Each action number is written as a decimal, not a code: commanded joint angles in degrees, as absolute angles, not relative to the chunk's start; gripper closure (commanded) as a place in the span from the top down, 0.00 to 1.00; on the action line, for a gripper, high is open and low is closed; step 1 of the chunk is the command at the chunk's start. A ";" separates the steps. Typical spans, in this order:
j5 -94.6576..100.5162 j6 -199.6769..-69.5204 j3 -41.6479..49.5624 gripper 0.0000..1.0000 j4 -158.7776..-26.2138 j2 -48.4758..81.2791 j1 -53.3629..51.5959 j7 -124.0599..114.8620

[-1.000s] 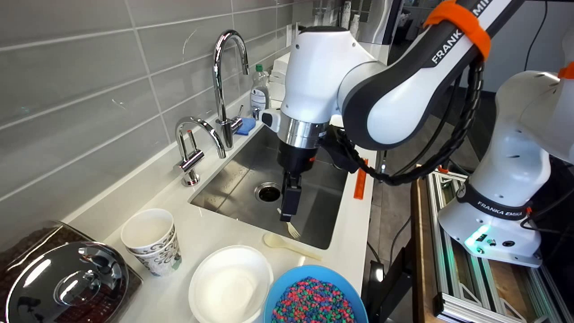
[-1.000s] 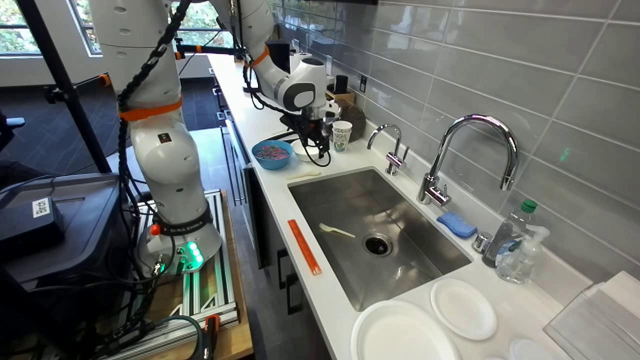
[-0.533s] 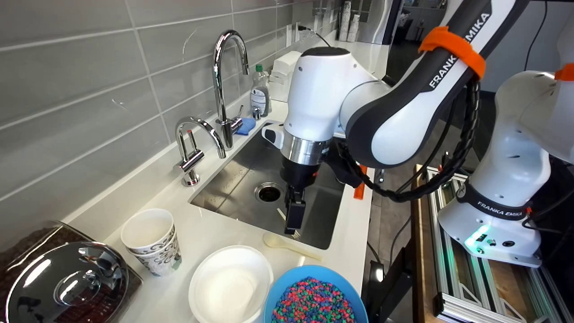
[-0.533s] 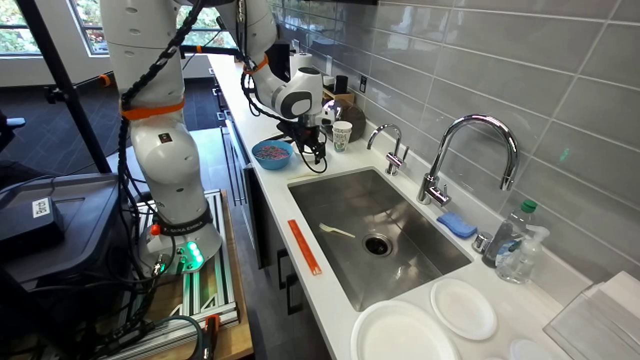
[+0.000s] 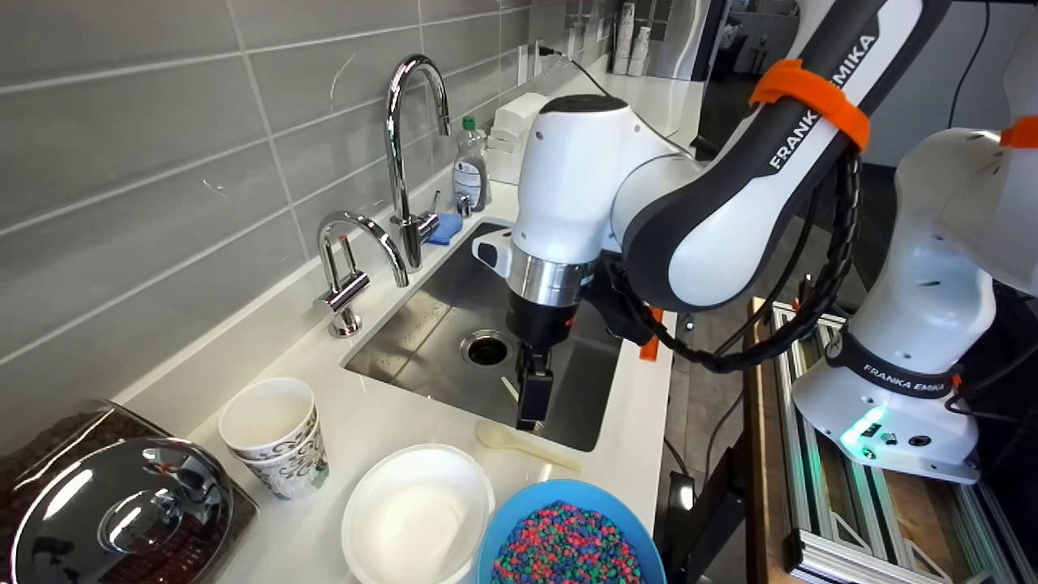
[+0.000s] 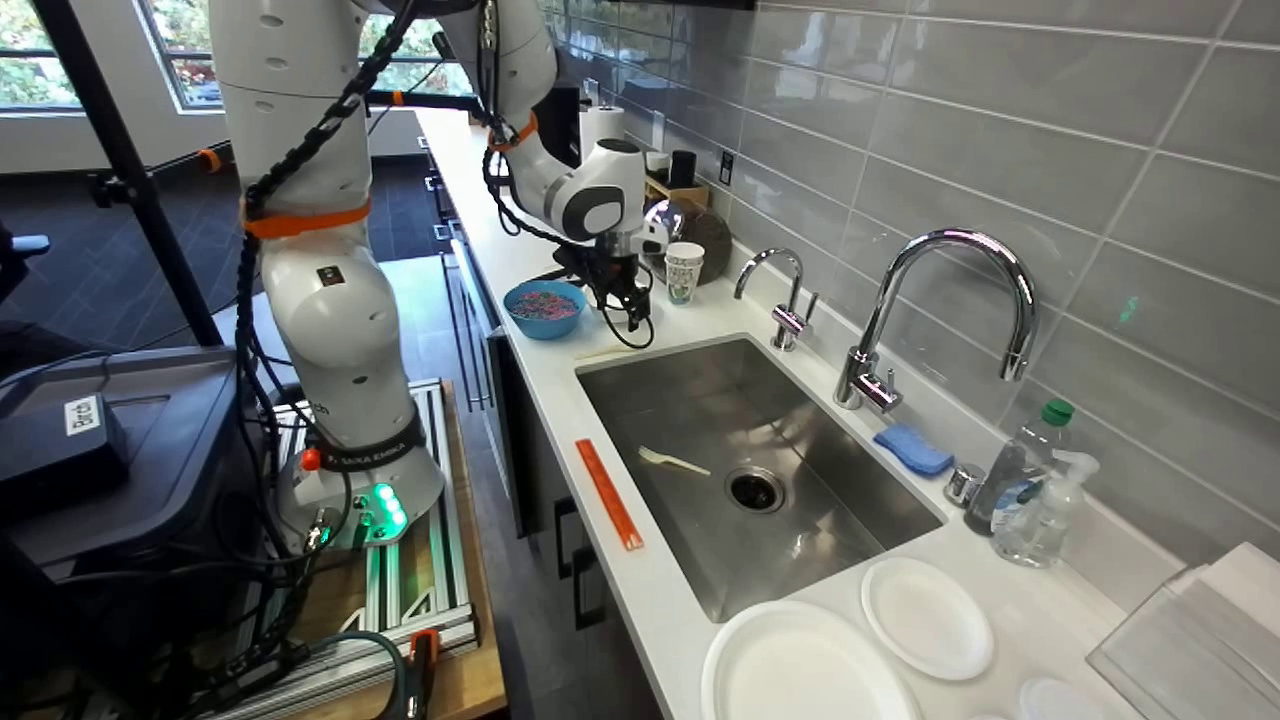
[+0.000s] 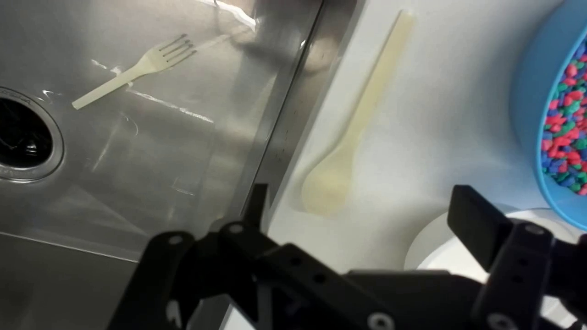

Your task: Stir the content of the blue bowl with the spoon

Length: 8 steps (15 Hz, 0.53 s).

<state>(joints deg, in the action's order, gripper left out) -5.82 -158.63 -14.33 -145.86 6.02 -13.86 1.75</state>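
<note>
The pale cream spoon (image 7: 367,110) lies on the white counter between the sink edge and the blue bowl (image 7: 527,101); it also shows in an exterior view (image 5: 527,444). Multicoloured bead content (image 7: 568,133), pink, blue and green, fills the bowl, as an exterior view confirms (image 5: 568,543). My gripper (image 7: 360,201) is open with nothing between its fingers. In the wrist view the spoon's rounded end lies between and just ahead of the fingertips, untouched. From outside, the gripper (image 5: 531,423) points down above the counter near that rounded end.
A white bowl (image 5: 418,515) stands against the blue bowl, partly under one finger in the wrist view. The sink (image 6: 800,560) holds a pale fork (image 7: 133,72). Patterned cups (image 5: 276,438), a glass lid (image 5: 122,511) and a small tap (image 5: 345,292) line the wall side.
My gripper has come down and moved toward the spoon, most of it in the first half second, then only slightly. It stays open. The spoon and bowls have not moved.
</note>
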 commanded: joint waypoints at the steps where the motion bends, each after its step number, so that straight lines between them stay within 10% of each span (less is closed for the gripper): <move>1: -3.04 -160.60 -14.32 1.00 -145.38 8.69 -14.53 -0.39; 8: -1.53 -166.88 -13.92 1.00 -145.21 13.12 -16.30 -4.38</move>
